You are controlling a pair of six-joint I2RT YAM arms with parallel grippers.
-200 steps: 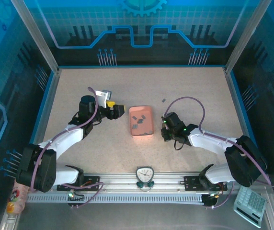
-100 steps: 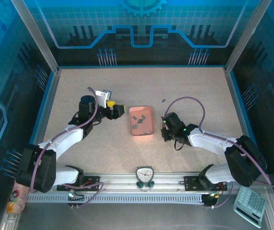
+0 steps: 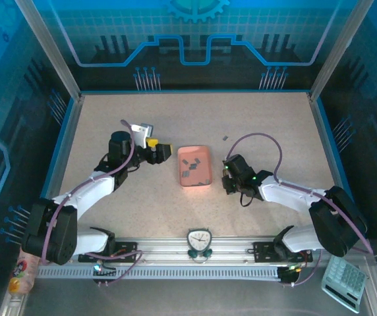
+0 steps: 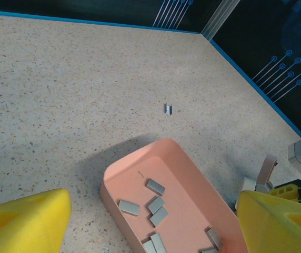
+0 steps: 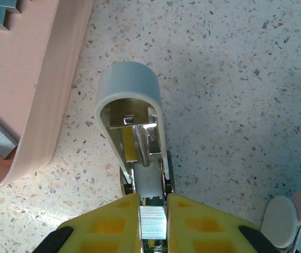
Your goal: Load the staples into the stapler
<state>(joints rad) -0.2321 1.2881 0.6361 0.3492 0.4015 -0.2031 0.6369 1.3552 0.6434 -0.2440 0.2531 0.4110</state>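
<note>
Right wrist view: my right gripper (image 5: 153, 211) holds a staple strip at the opened stapler (image 5: 132, 100); I'd set the strip into it, then open my right gripper.

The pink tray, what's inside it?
Several small grey strips of staples lie loose on the floor of the pink tray, a few of them touching. The floor right under each strip is covered, so anything beneath them cannot be seen.

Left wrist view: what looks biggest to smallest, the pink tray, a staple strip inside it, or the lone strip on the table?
Pink tray
Strip inside it
Lone strip, but farther away, so unsure
</note>
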